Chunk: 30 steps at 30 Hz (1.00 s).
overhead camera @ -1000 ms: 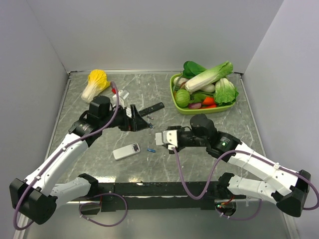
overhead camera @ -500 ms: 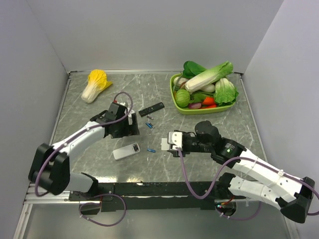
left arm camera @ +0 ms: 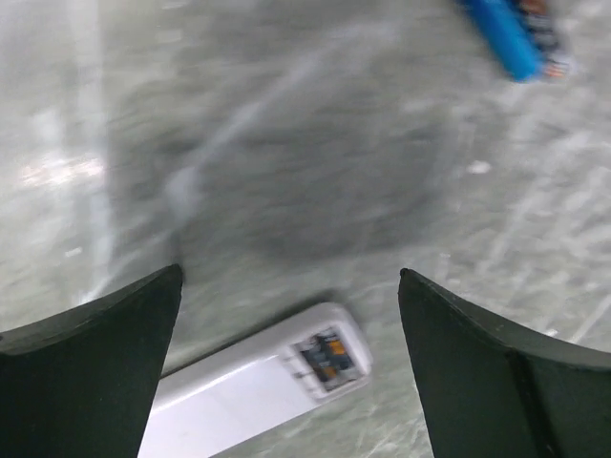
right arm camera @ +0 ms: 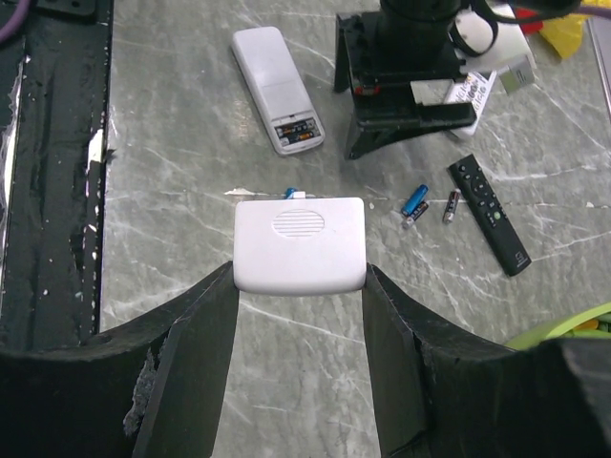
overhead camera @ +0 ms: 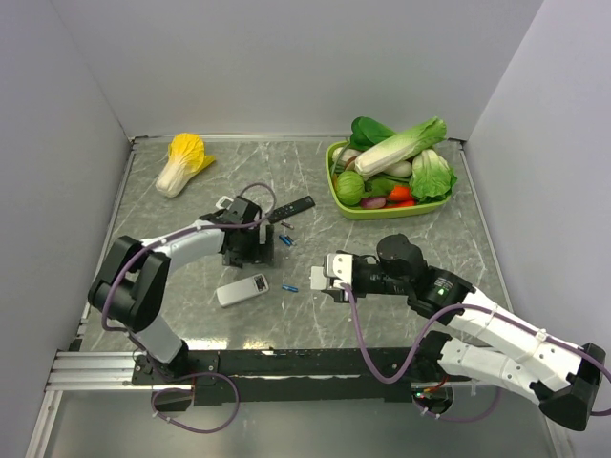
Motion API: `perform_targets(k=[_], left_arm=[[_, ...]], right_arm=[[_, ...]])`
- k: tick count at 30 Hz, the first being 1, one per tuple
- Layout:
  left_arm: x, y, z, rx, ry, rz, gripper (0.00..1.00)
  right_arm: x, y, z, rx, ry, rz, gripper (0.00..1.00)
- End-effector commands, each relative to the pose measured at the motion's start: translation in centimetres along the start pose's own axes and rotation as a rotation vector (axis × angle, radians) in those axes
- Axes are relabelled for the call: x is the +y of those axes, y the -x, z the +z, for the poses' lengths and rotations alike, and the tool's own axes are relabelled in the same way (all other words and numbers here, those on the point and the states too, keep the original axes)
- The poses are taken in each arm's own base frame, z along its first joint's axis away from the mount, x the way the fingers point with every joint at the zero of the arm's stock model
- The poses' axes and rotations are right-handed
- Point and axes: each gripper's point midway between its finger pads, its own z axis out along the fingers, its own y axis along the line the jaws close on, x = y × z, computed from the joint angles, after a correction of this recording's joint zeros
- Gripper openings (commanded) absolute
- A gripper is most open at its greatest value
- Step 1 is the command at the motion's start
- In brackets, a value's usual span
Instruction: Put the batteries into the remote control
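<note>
The remote control (right arm camera: 474, 91), white with small buttons, lies mostly hidden behind my left arm; a corner shows (overhead camera: 227, 203). Blue batteries lie loose on the table (overhead camera: 289, 287) (overhead camera: 286, 239) (right arm camera: 414, 198); one appears at the top of the left wrist view (left arm camera: 511, 33). My left gripper (overhead camera: 254, 248) (left arm camera: 289, 275) is open and low over the table, nothing between its fingers. My right gripper (overhead camera: 325, 275) (right arm camera: 299, 272) is shut on a white cover plate (right arm camera: 300, 243) with a ribbed oval, held above the table.
A smaller white remote (overhead camera: 242, 289) (left arm camera: 258, 386) with a dark-and-orange panel at one end lies below the left fingers. A slim black remote (overhead camera: 289, 209) lies behind the batteries. A green vegetable tray (overhead camera: 336, 196) sits back right, a yellow cabbage (overhead camera: 181, 162) back left.
My left arm has folded down and its open gripper has dropped toward the table near the smaller white remote. The right gripper with the cover has drifted slightly right and nearer.
</note>
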Motion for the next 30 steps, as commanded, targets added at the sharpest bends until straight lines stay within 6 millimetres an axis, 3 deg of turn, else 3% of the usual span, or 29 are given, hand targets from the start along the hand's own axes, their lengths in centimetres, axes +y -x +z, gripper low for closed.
perform_targets(k=[1, 4, 10, 13, 18, 21, 25, 28, 30], left_arm=[[-3.9, -2.5, 0.4, 0.082, -0.117, 0.14, 0.99], [-5.2, -4.7, 0.1, 0.14, -0.178, 0.158, 0.96], [-6.6, -7.1, -1.3, 0.173, -0.264, 0.192, 0.91], [-7.5, -7.6, -2.2, 0.17, -0.313, 0.22, 0.89], [-7.2, -8.5, -2.6, 0.187, -0.301, 0.209, 0.89], [-7.6, -7.3, -3.5, 0.136, -0.304, 0.177, 0.89], [-8.3, -3.1, -5.8, -0.017, -0.31, 0.095, 0.9], [-6.5, -0.3, -6.9, -0.122, -0.256, -0.005, 0.91], [-4.2, 1.3, -7.2, -0.182, -0.195, -0.078, 0.9]], right_arm=[[-0.3, 0.1, 0.1, -0.014, -0.009, -0.013, 0.05], [-0.4, -0.2, 0.4, 0.002, -0.005, -0.022, 0.05], [-0.3, -0.6, 1.5, 0.015, 0.022, -0.027, 0.05], [-0.4, -0.7, 2.1, 0.018, 0.037, -0.023, 0.05], [-0.7, -0.5, 2.7, 0.022, 0.048, -0.033, 0.05], [-0.7, -0.7, 3.0, 0.031, 0.057, -0.014, 0.04], [-0.2, -0.6, 3.8, 0.023, 0.084, 0.054, 0.04], [0.1, -0.6, 4.6, 0.019, 0.094, 0.156, 0.02], [0.2, -0.5, 5.5, 0.015, 0.094, 0.25, 0.01]])
